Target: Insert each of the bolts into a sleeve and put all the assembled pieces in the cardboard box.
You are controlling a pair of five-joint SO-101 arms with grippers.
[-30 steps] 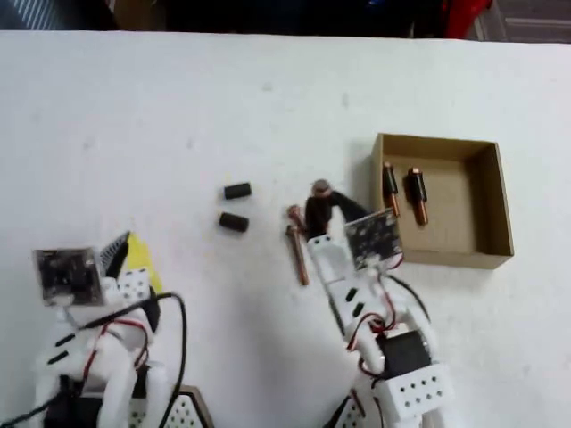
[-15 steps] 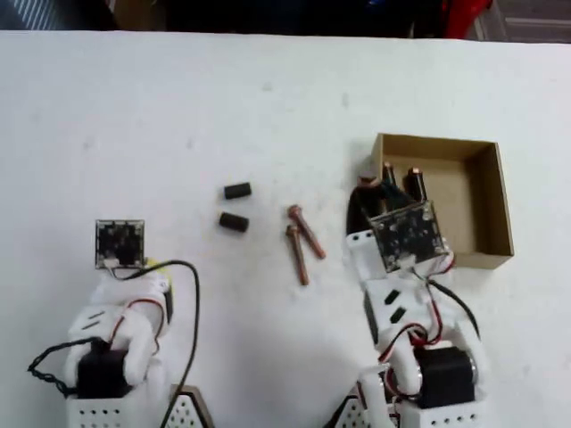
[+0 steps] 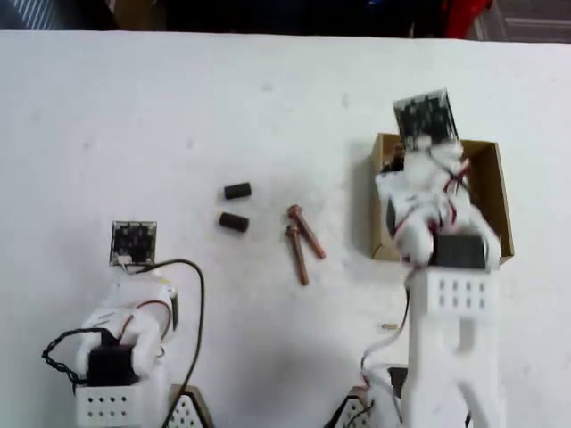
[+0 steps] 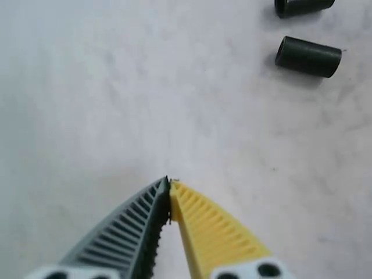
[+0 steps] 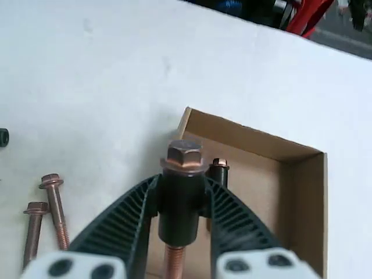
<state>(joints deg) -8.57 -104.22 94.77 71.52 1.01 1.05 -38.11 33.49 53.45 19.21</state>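
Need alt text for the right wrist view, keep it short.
The right gripper is shut on a black sleeve with a copper bolt through it, bolt head uppermost, with the open cardboard box just beyond. Another sleeved bolt shows inside the box, and two loose bolts lie on the white table outside it.

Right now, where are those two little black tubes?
In the high view, both black sleeves lie on the table, one just beyond the other, left of the two loose bolts and ahead of the left claw.
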